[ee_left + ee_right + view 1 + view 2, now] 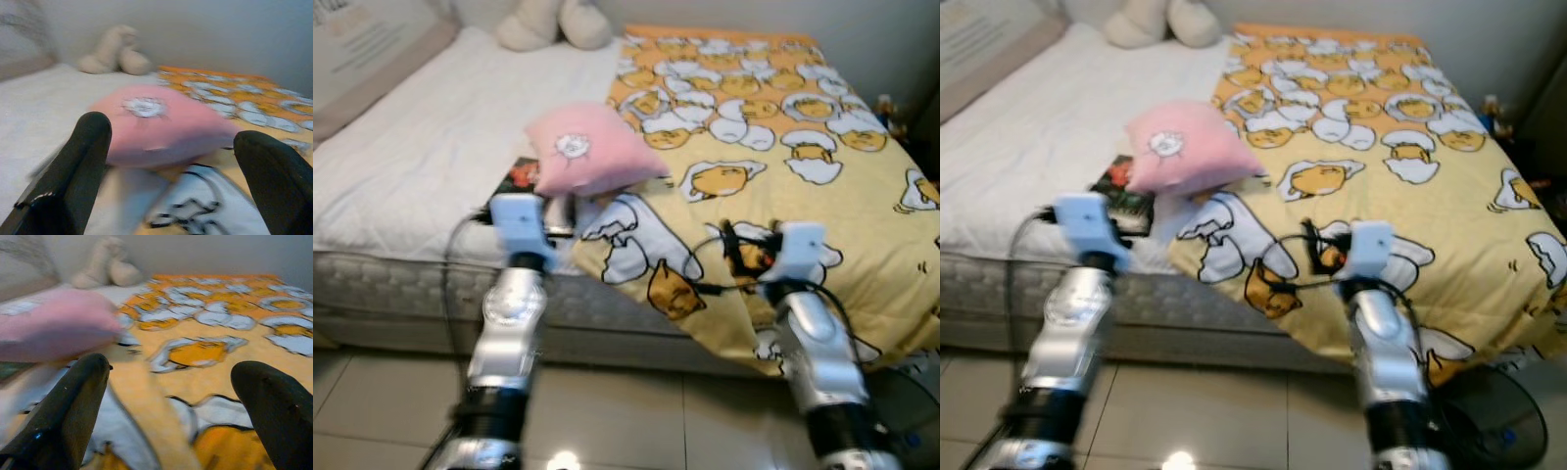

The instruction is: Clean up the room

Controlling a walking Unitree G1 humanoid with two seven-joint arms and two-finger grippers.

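Fingers of the left gripper [171, 161] stand spread wide with nothing between them, and just ahead of their gap lies the pink pillow [590, 149], tipped up on the near part of the bed; under its edge, toward the left finger's side, a dark book or magazine [520, 179] pokes out. The right gripper [168, 401] is likewise released and empty, its gap facing the yellow blanket [773, 147], with the pillow off to its left-finger side. Beyond both lie the white sheet [431, 137] and, far past the pillow by the wall, a cream stuffed toy [553, 22]. Tidying has barely begun, I judge. The risk is in closing on the soft pillow off-centre: it could slip free, drag the blanket's folded corner, or knock the book off the mattress edge onto the floor.
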